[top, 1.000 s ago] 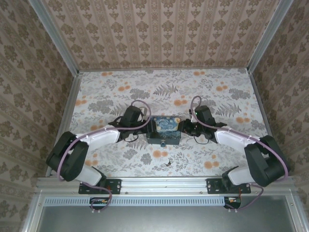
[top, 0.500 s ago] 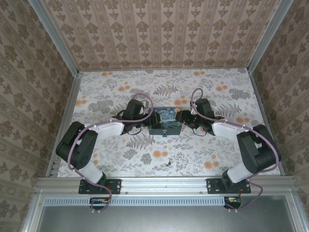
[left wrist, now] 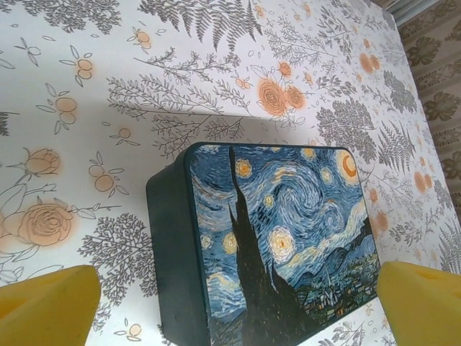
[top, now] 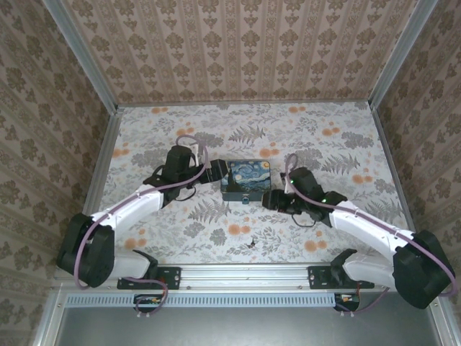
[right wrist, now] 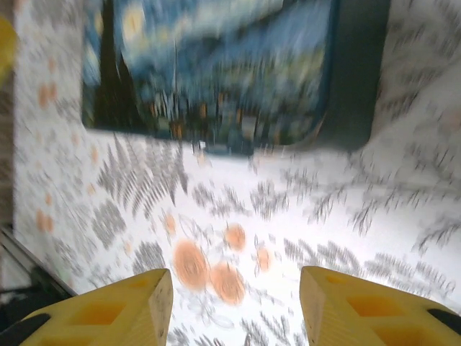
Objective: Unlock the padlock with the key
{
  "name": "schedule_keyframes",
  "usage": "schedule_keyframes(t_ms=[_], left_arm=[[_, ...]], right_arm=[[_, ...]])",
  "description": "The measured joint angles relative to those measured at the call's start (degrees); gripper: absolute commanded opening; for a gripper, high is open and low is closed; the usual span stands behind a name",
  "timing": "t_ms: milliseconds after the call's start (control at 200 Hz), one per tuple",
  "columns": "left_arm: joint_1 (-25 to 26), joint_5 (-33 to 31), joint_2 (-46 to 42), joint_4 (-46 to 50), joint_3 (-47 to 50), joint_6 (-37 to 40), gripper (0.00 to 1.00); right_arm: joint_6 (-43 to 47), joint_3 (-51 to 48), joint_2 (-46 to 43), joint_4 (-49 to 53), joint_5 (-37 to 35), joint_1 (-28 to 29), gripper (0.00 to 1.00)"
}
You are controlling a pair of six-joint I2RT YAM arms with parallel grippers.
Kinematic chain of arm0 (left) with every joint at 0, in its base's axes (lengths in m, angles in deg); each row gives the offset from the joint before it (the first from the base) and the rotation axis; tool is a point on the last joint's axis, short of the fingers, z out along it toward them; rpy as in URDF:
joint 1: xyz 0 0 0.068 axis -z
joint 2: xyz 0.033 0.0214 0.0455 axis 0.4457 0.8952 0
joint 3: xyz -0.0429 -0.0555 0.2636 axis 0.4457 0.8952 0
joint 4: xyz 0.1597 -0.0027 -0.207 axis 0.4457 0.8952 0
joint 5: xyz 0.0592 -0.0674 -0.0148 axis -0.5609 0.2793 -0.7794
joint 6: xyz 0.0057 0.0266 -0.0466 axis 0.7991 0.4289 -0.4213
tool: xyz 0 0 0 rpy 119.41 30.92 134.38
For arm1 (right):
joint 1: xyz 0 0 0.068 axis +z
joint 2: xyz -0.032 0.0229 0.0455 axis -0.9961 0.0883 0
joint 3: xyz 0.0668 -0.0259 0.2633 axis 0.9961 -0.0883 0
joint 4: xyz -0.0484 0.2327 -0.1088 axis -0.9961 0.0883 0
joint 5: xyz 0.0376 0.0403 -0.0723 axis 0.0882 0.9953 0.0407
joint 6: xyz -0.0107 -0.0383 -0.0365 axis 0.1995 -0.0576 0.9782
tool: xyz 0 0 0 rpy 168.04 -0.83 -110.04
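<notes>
The painted box [top: 246, 178] sits in the middle of the table [top: 151, 133]. The padlock [top: 245, 197] is a tiny dark bit with a shiny spot. It hangs on the side of the box that faces the arms. The key [top: 251, 243] is a tiny dark speck lying on the table, well apart from the box and closer to the arm bases. It is too small to tell which way its long side points.

The left gripper [top: 217, 173] is just beside the left side of the box. The right gripper [top: 268, 200] is near the box's front right corner. The left is open wide, the right about half open, and both hold nothing. The key lies toward the bases from the right gripper and a little to its left. The right gripper is the nearer one, so it looks best placed to fetch the key.

The top camera shows the key and the lock. The left wrist camera shows the box lid close up between its yellow fingers [left wrist: 47, 303], not touching them. The right wrist camera is blurry. It shows the box ahead of its yellow fingers [right wrist: 108, 306], and the lock cannot be made out there.
</notes>
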Motion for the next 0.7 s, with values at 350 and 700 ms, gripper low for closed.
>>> schedule_keyframes(t_ms=[350,700], left_arm=[[-1.9,-1.31,-0.2,2.73,1.36,0.04,1.0],[-5.86,0.13,-1.99,1.14,6.25,0.02,1.0]], right_arm=[[-8.48,2.19,8.15,9.51,-12.37,18.82,0.47],[-17.9,10.43,17.81,13.18,-18.25,27.87,0.46]])
